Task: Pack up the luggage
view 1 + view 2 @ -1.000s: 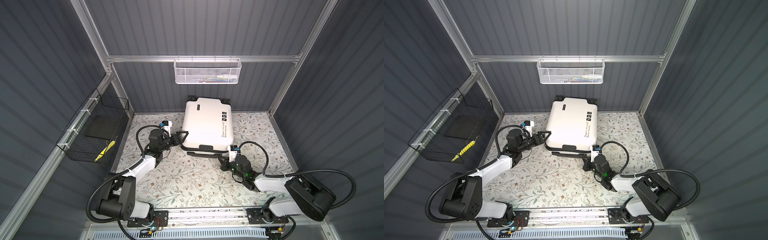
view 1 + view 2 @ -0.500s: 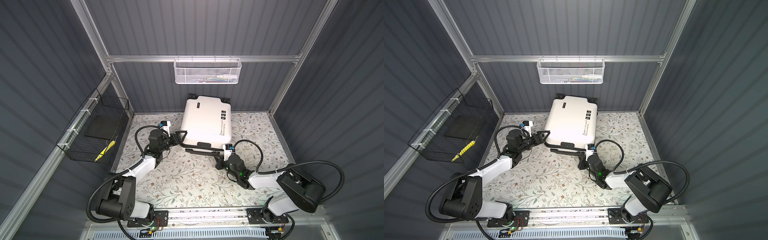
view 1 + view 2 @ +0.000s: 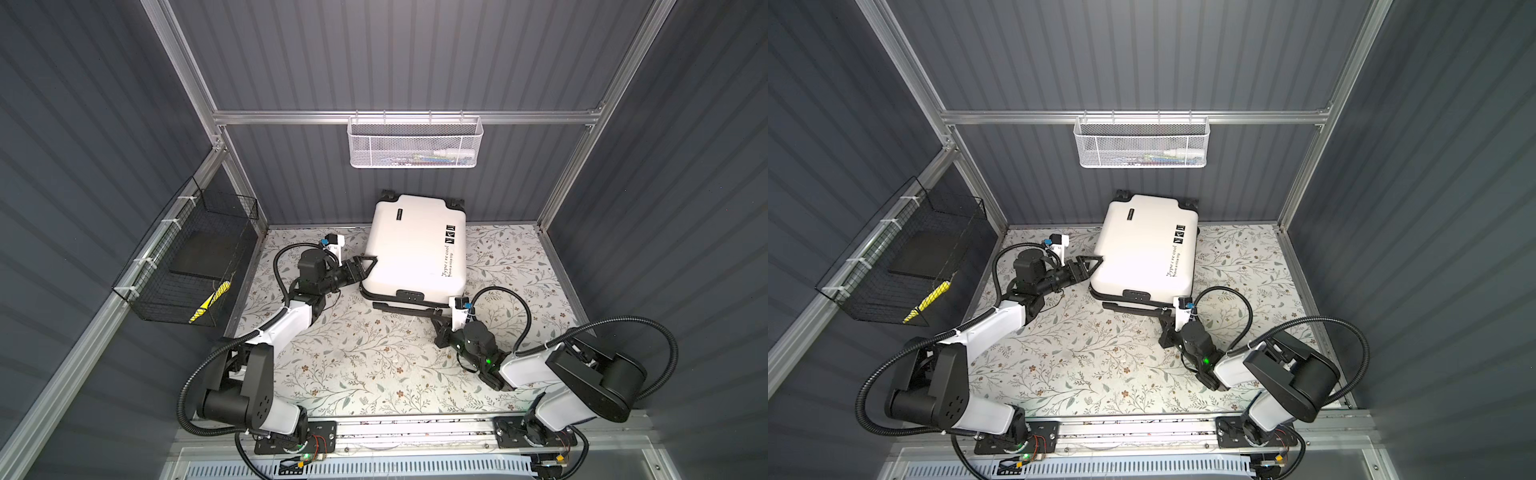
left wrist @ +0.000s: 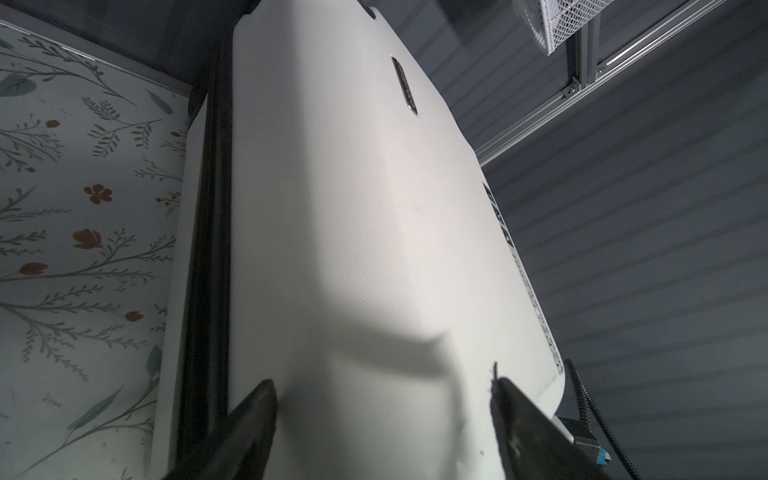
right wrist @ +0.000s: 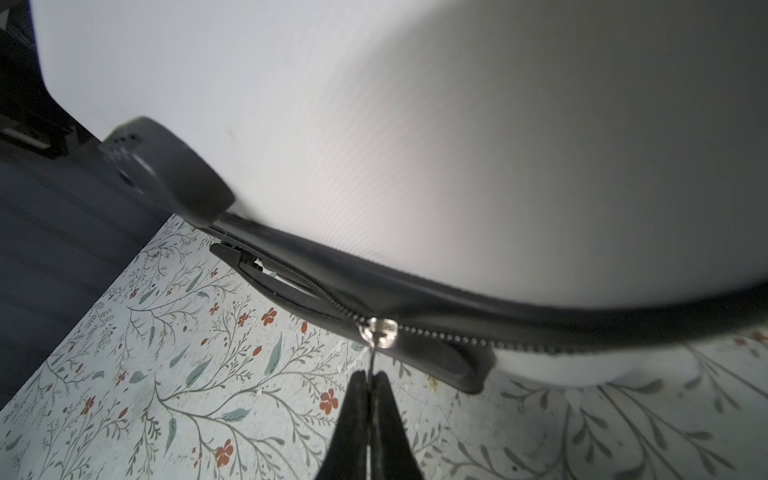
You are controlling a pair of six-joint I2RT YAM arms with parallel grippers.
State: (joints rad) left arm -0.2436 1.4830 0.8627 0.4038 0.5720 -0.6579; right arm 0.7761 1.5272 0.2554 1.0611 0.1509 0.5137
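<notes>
The luggage, a white hard-shell case with black script, lies flat at the back of the floral mat. My left gripper is open at the case's near left corner. Its fingers rest wide apart on the white shell, holding nothing. My right gripper is shut on the thin metal pull of the zipper slider at the case's front right corner. A black handle sticks out along the front edge.
A white mesh basket with small items hangs on the back rail. A black wire basket holding a yellow item is fixed to the left wall. The floral mat spreads between the two arms, and grey walls close in three sides.
My right gripper has hardly moved along the case's front edge with the zipper pull. The left gripper has stayed at the corner.
</notes>
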